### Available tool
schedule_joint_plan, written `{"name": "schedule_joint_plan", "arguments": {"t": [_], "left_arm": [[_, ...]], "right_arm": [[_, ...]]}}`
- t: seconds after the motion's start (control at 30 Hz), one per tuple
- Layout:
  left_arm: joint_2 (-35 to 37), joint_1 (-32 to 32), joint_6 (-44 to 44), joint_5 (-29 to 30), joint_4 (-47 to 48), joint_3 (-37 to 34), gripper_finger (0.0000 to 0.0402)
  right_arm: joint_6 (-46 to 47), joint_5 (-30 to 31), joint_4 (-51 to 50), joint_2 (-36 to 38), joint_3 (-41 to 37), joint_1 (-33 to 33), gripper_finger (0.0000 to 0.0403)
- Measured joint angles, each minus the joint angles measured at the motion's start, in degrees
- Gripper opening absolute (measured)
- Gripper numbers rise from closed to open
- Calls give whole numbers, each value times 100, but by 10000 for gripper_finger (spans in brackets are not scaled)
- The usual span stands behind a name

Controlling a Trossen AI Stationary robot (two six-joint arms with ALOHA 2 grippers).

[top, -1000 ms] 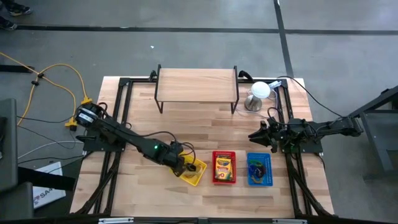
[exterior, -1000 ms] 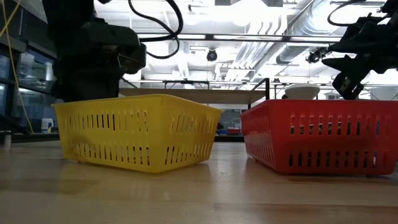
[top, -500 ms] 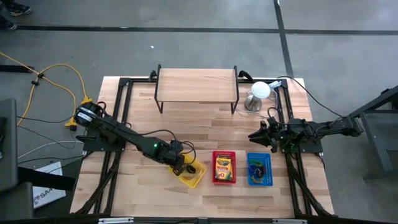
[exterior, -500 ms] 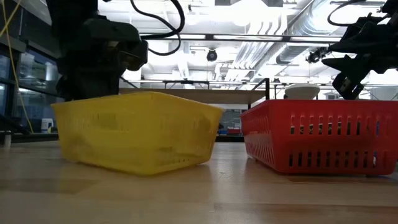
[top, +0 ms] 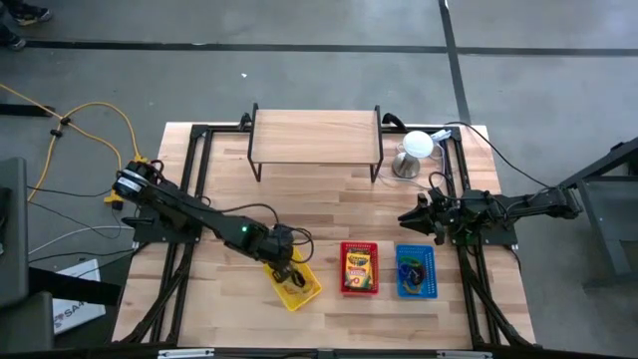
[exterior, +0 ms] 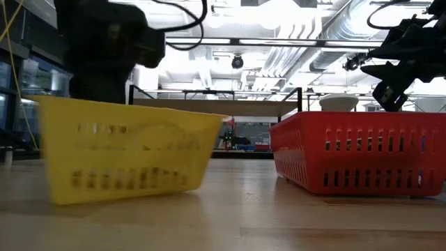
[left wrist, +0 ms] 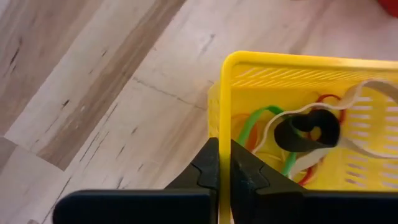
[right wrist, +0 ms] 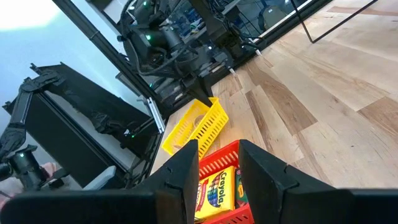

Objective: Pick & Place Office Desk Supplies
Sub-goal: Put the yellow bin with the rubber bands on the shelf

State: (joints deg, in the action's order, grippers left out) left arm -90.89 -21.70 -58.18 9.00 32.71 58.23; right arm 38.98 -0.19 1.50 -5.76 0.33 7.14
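My left gripper [left wrist: 219, 163] has its jaws clamped on the rim of the yellow basket [top: 295, 287], which sits at the near left of the wooden surface [top: 329, 189], skewed out of line with the other two. Inside it lie thin rubber bands [left wrist: 273, 134], green, red and tan loops, with a black ring. I judge the sorting largely done: the crayon box [top: 357, 267] lies in the red basket [top: 360, 290], a few coloured rubber bands lie in the blue basket [top: 433, 284], and nothing loose shows on the boards. What seems left is squaring this basket up. All three are glossy slotted plastic, rectangular, thin-walled. My right gripper [right wrist: 219, 163] waits to the right above the surface, jaws apart, empty
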Motion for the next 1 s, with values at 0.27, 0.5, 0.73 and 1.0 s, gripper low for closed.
{"name": "schedule_joint_plan", "arguments": {"t": [0.27,0.5,0.73,1.0], "left_arm": [[607,486,1166,-748,378,0,3],[1103,1156,2401,-1718,570,5,2],[1616,2015,3305,-2605,1263,41,2],[1794,2803,4550,-2680,3016,1144,1]], "right_arm": [[1,0,1,0,0,-2,101],[0,0,0,0,0,0,101],[0,0,1,0,0,-1,101],[0,0,1,0,-1,-1,101]]}}
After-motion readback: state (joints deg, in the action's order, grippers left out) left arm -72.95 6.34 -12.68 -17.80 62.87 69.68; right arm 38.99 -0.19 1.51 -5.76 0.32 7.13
